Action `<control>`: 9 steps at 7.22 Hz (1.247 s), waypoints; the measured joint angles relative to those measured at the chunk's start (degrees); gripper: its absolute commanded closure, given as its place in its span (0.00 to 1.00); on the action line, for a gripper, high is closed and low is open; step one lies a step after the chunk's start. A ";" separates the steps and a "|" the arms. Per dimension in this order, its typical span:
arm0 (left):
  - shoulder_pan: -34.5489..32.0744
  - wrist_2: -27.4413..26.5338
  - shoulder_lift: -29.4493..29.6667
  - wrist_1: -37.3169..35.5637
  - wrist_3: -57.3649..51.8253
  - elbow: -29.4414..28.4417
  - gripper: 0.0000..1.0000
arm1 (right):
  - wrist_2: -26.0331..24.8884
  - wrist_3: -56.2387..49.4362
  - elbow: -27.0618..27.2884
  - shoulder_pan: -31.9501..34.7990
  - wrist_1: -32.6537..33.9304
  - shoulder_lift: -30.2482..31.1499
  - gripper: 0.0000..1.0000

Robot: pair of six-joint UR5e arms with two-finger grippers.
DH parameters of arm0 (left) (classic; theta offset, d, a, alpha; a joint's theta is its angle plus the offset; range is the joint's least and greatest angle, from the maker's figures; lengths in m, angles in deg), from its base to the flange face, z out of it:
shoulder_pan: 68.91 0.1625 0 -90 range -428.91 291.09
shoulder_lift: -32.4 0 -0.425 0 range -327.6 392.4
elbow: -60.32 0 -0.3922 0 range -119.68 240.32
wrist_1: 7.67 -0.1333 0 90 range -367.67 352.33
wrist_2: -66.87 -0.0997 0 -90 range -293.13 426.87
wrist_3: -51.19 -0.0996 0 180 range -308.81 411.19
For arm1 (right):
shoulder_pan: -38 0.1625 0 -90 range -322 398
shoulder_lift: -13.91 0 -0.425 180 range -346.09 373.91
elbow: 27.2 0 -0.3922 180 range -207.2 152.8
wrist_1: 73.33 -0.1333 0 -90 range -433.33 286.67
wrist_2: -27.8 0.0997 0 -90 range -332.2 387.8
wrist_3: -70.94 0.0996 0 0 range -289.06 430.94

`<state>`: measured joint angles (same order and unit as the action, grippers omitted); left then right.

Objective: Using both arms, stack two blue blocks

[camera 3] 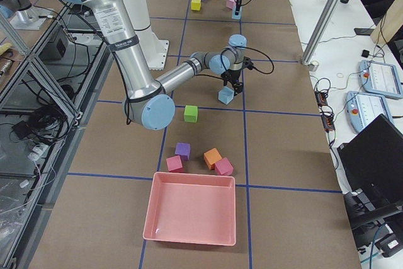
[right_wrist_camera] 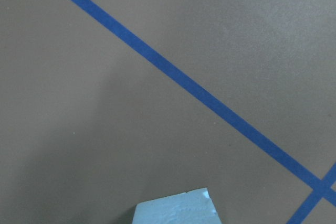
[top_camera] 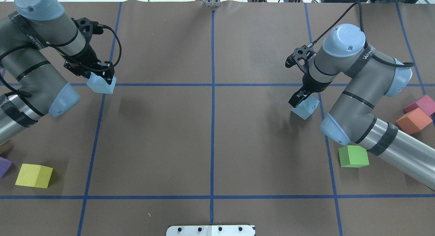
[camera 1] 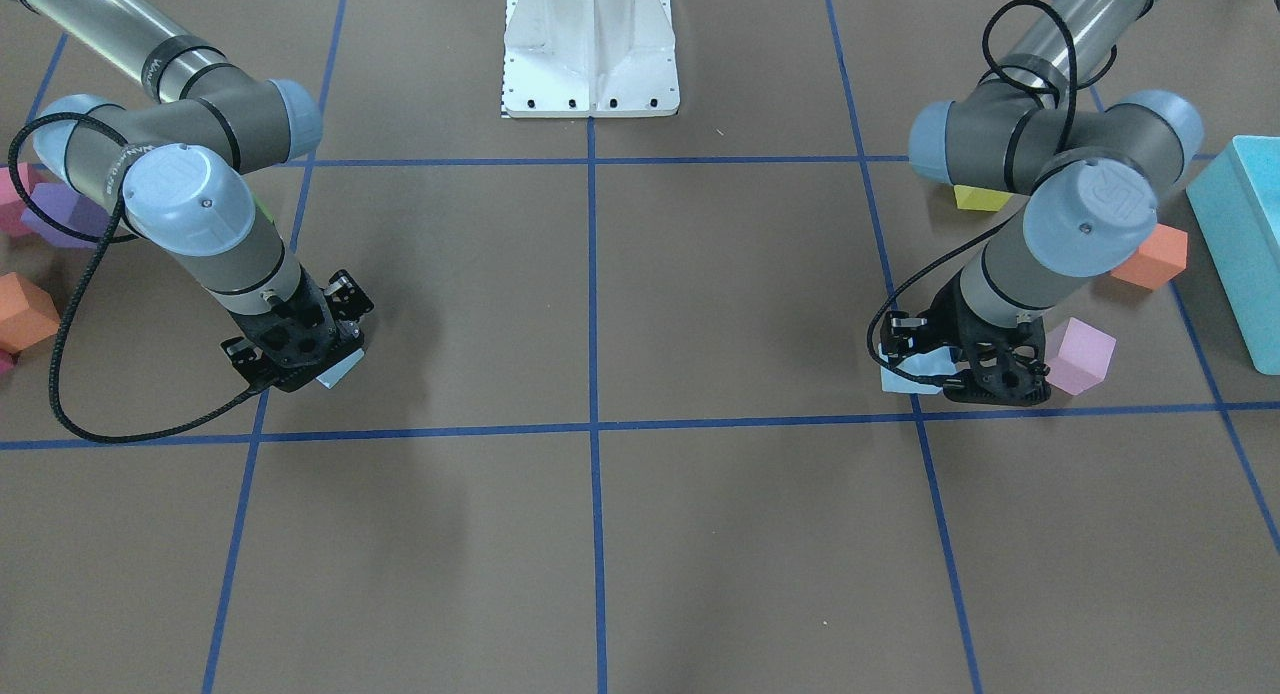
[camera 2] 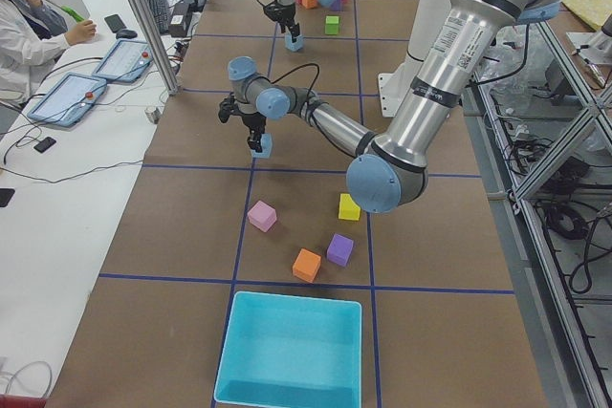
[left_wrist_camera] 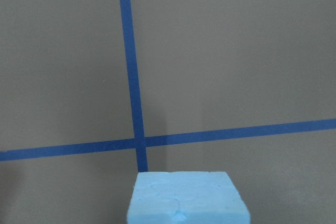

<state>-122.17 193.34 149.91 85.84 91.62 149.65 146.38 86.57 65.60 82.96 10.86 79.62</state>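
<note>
The left claw [top_camera: 101,77] clamps the blue block [top_camera: 102,87] beneath it, the right claw [top_camera: 302,100] its blue block [top_camera: 305,110]; grasping looks done, so next, stack them between the claws

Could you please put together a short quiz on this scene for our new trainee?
1. What does the left gripper hold? A: a cup. B: a blue block. C: nothing.
2. True or false: the right gripper is open and empty.
3. Fill in: the green cube lies on the ____ arm's side of the table.
Key: 1 B. 2 false: it is shut on the other blue block. 3 right.
</note>
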 measured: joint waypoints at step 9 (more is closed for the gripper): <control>-0.30 -0.02 -0.09 0.00 0.00 -0.03 0.48 | -0.19 -0.10 -0.09 -2.06 0.01 2.69 0.39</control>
<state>-122.48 193.32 149.82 85.84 91.62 149.61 146.19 86.47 65.52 80.90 10.87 82.31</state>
